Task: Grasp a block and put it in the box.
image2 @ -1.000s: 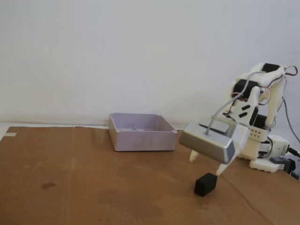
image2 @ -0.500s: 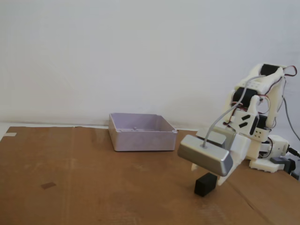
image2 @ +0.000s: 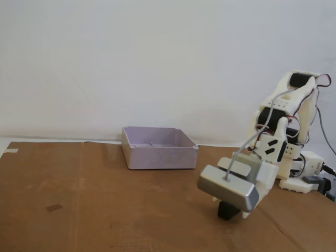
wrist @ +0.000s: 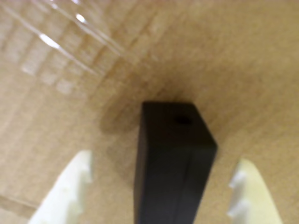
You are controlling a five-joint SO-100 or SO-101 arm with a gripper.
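One black block stands between the open pincer's fingers

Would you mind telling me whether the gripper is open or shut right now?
Open. In the wrist view the gripper has its white fingers spread to either side of the black block, with gaps visible on both sides.
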